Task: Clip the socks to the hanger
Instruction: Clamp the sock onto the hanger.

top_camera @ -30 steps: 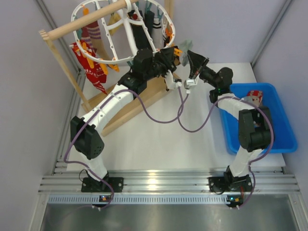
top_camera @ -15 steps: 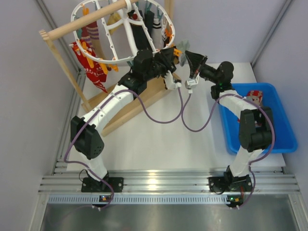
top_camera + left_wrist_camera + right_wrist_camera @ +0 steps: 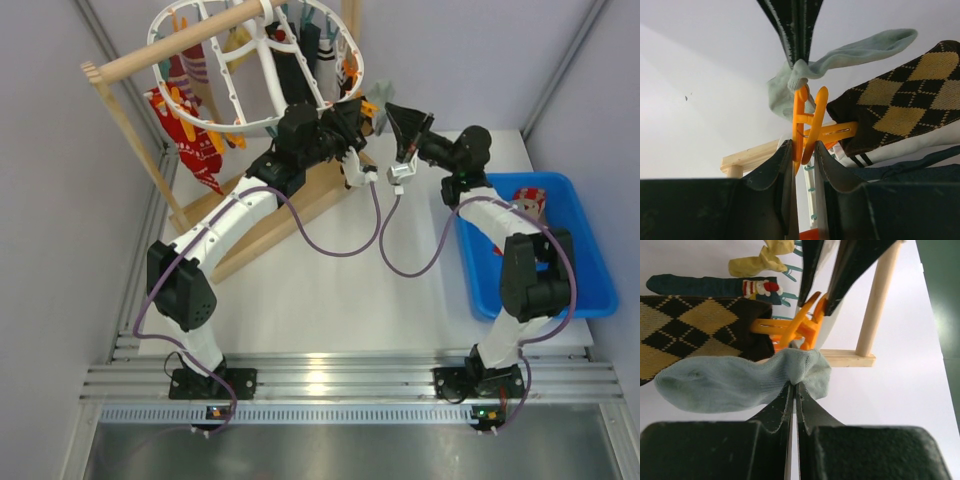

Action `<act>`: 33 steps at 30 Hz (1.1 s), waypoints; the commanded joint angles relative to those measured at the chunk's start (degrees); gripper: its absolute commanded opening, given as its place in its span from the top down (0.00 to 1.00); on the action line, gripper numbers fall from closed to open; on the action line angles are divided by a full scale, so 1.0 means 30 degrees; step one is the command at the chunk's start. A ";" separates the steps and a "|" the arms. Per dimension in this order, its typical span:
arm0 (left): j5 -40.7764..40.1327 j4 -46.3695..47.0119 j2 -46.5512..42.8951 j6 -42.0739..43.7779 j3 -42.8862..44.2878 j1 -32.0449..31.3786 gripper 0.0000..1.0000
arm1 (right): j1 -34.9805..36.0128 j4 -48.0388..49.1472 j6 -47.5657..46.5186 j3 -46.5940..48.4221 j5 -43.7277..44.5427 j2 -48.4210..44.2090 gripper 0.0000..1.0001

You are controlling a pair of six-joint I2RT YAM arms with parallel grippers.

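Observation:
The white oval hanger hangs from a wooden rod with several socks clipped on it. My left gripper reaches to its right rim; in the left wrist view it is shut on the handles of an orange clip. My right gripper faces it, and in the right wrist view it is shut on a plain grey sock, holding the pinched fold against the clip's tips. The grey sock touches the clip's top. An argyle sock hangs just beside it.
A wooden rack, with rod and base board, carries the hanger at the back left. A blue bin at the right holds a red patterned sock. A yellow sock and a dark sock hang behind. Cables loop between the arms.
My right wrist has drawn slightly back and to the right, and its gripper with the grey sock has edged up toward the clip. The left gripper has stayed on the clip.

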 commanded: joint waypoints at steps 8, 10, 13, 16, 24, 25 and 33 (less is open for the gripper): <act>0.0923 0.0078 0.0316 -0.0547 -0.0282 -0.0175 1.00 | 0.0221 -0.0049 0.0616 -0.0792 -0.1371 -0.1886 1.00; 0.0923 0.0078 0.0315 -0.0518 -0.0311 -0.0175 1.00 | 0.0309 -0.0489 0.0439 -0.0764 -0.1196 -0.1887 1.00; 0.0981 0.0078 0.0257 -0.0518 -0.0282 -0.0175 1.00 | 0.0368 -0.1019 0.0497 -0.0588 -0.0902 -0.1857 1.00; 0.0981 0.0078 0.0286 -0.0489 -0.0253 -0.0175 1.00 | 0.0368 -0.0901 0.0731 -0.0675 -0.0902 -0.1886 1.00; 0.1391 0.0078 0.0345 -0.0489 -0.0252 -0.0205 1.00 | 0.0515 -0.0579 0.2167 -0.0178 -0.0639 -0.1800 1.00; 0.1392 0.0078 0.0374 -0.0518 -0.0195 -0.0205 1.00 | 0.0544 -0.0521 0.2225 -0.0091 -0.0610 -0.1683 1.00; 0.1889 -0.0418 0.0169 -0.0401 -0.0224 -0.0204 1.00 | 0.0602 -0.0405 0.2811 0.0525 -0.0404 -0.1389 1.00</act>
